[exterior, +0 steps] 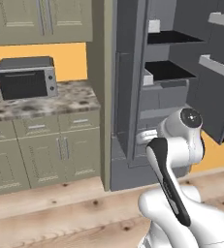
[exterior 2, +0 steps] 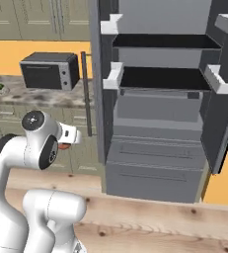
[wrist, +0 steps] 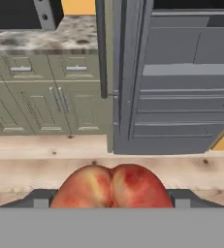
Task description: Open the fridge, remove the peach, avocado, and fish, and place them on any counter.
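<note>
Peach (wrist: 111, 186), red-orange with a crease down its middle, sits closest to the hand camera, pinched in the gripper (wrist: 111, 203), whose two dark fingers press against its left and right sides. From the right base view a small red-orange sliver shows at the white hand, which is held low in front of the robot, above the wooden floor (wrist: 45, 167) and well away from any surface.

Beyond the fruit stands the dark grey fridge (exterior 2: 157, 163) with both doors open, black shelves visible above its closed lower drawers. White door bins (exterior 2: 219, 79) line the right door. No avocado or fish can be made out on the shelves from these angles.

To the left of the fridge runs the mottled granite counter (exterior: 74, 99) over beige cabinets (exterior: 45, 155), with a dark microwave (exterior: 26, 77) standing on it. A small dark-green round object, possibly the avocado (exterior 2: 0, 87), rests far left on the counter; it is too small to be sure.

Judged from this, the step in hand is carrying the peach to the counter. Doing it well means lifting the fruit above the counter edge, aiming for the bare granite between microwave and fridge, lowering until it rests, then releasing gently so it does not roll.
</note>
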### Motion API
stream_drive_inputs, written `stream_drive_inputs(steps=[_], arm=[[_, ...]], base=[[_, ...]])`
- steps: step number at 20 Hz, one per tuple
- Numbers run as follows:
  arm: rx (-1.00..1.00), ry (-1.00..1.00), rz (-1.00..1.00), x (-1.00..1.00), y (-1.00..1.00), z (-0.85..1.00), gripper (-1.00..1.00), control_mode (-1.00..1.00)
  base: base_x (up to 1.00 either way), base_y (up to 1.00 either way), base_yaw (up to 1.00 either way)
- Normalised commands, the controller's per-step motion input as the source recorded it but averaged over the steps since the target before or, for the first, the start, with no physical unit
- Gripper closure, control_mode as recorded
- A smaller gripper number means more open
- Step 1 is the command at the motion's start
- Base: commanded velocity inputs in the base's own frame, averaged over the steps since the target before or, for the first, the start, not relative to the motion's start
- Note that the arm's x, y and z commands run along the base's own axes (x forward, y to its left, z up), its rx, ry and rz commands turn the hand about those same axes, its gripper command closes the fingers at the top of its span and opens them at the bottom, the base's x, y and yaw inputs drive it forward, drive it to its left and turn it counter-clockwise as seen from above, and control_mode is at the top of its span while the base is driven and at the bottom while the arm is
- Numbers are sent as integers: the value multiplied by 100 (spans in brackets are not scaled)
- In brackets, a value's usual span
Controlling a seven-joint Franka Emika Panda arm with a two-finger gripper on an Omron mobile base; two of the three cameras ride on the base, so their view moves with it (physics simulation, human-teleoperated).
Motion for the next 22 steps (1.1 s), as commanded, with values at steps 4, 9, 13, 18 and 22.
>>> stream_drive_inputs(steps=[4, 9, 13, 18, 22], arm=[[0, 0, 0, 0, 0, 0, 100, 100], [0, 0, 0, 0, 0, 0, 100, 100], [0, 0, 0, 0, 0, 0, 100, 100], [0, 0, 0, 0, 0, 0, 100, 100], [0, 0, 0, 0, 0, 0, 100, 100]], base=[[9, 100, -3], [33, 100, -11], [49, 100, -11], [66, 100, -1], [99, 100, 12]])
